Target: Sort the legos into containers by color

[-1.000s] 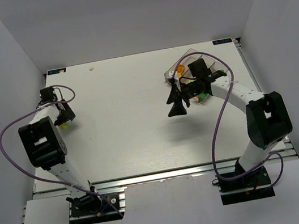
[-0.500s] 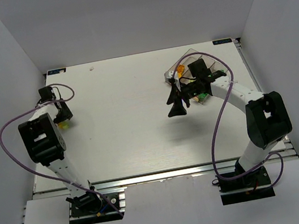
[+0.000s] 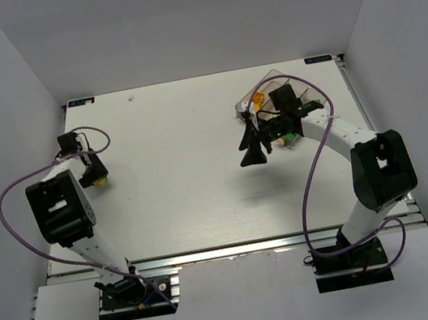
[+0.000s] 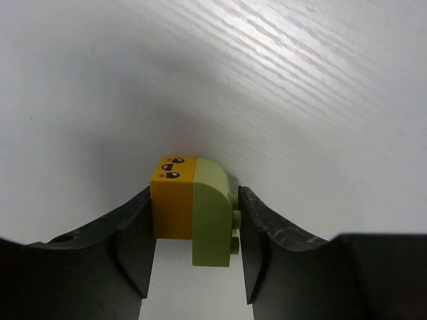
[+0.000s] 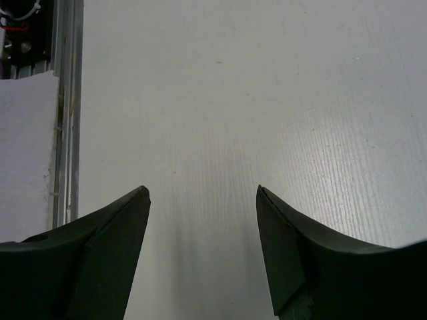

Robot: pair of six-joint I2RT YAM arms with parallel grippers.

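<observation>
Two legos stuck together lie on the table at the far left: an orange-yellow brick (image 4: 172,200) with a printed face and a pale lime brick (image 4: 212,213). My left gripper (image 4: 194,190) is shut on the pair, one finger on the orange side and the other on the lime studs. From above, the left gripper (image 3: 93,173) sits low over the pair (image 3: 101,179). My right gripper (image 3: 252,150) hangs open in front of the containers (image 3: 258,90), with only bare table between its fingers (image 5: 127,220). Yellow (image 3: 256,102) and green (image 3: 288,142) legos show in the containers.
The left wall stands close beside the left gripper. The right arm's black links and purple cable (image 3: 309,177) cover much of the containers. An aluminium rail (image 3: 229,249) runs along the table's near edge.
The left gripper's fingers have closed onto the orange and lime pair, and its wrist has shifted slightly. The right arm has stayed in place.
</observation>
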